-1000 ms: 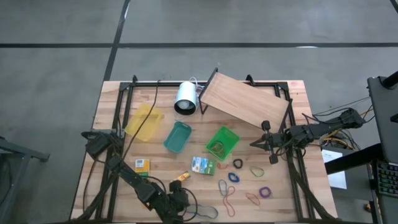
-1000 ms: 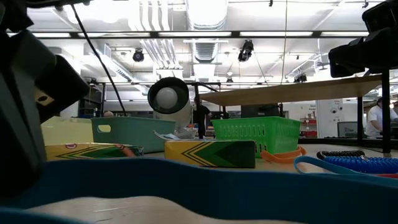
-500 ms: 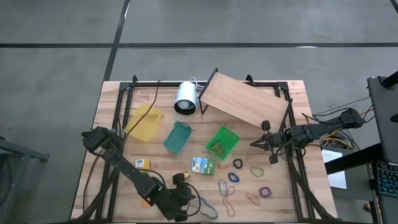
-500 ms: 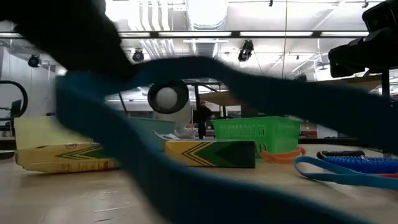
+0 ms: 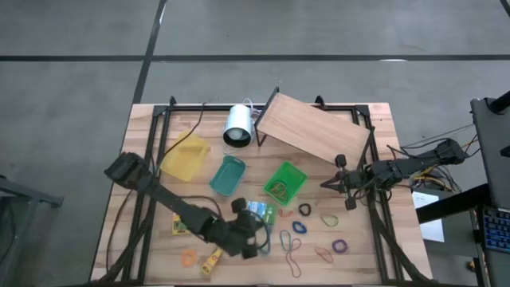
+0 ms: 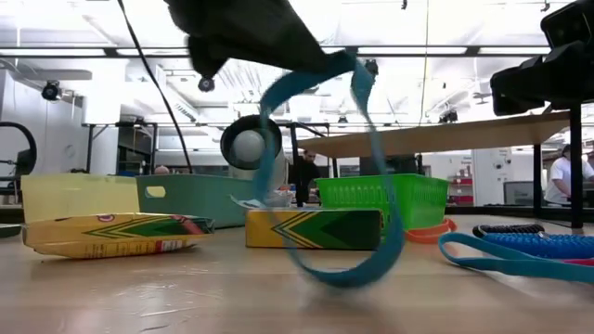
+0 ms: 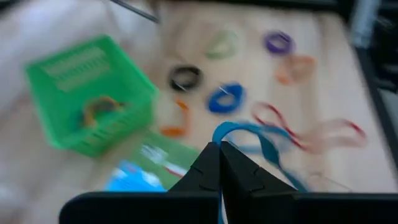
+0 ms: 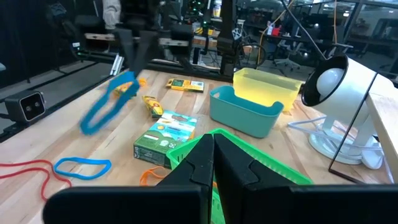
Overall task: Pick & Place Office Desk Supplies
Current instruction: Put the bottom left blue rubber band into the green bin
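L gripper [image 5: 253,239] hangs above table front, just beside green-and-white packet [image 5: 260,212], fingers clenched on a blue rubber band [image 6: 357,195] that dangles clear of the wood. R gripper [image 5: 336,182] waits near the wooden board [image 5: 313,134] w/ fingers pressed together, empty. Green basket [image 5: 284,182] sits between them.

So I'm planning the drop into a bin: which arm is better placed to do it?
The left: its gripper already holds the blue rubber band lifted off the table, near the green basket. The right gripper waits by the wooden board.
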Tool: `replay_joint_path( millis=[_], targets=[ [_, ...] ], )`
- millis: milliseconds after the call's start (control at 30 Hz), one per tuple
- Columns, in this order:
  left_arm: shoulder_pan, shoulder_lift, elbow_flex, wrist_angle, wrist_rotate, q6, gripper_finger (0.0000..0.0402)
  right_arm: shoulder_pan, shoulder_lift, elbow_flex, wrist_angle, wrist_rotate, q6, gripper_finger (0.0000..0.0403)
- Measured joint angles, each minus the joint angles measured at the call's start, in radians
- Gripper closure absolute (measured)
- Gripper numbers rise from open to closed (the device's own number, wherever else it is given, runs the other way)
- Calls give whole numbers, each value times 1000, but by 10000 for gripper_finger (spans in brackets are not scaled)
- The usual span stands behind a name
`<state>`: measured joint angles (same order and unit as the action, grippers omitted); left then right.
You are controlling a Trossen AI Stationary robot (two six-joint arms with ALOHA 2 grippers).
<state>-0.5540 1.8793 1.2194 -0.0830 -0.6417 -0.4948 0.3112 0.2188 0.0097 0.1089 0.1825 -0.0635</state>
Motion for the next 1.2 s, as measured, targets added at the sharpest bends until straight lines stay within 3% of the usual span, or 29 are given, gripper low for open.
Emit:
replay_joint_path(
  millis=[267, 533, 667, 1000, 1200],
  targets=[
    [99, 0, 0, 140, -23, 162, 399, 0, 0, 0, 0, 0, 0, 394],
    [162, 0, 0, 334, -25, 427, 399, 0, 0, 0, 0, 0, 0, 394],
    [200, 0, 0, 399, -88, 508, 399, 0, 0, 0, 0, 0, 0, 394],
    [343, -4, 0, 408, -99, 518, 399, 0, 0, 0, 0, 0, 0, 394],
    [393, -3, -1, 361, -5, 433, 399, 0, 0, 0, 0, 0, 0, 394]
  ],
)
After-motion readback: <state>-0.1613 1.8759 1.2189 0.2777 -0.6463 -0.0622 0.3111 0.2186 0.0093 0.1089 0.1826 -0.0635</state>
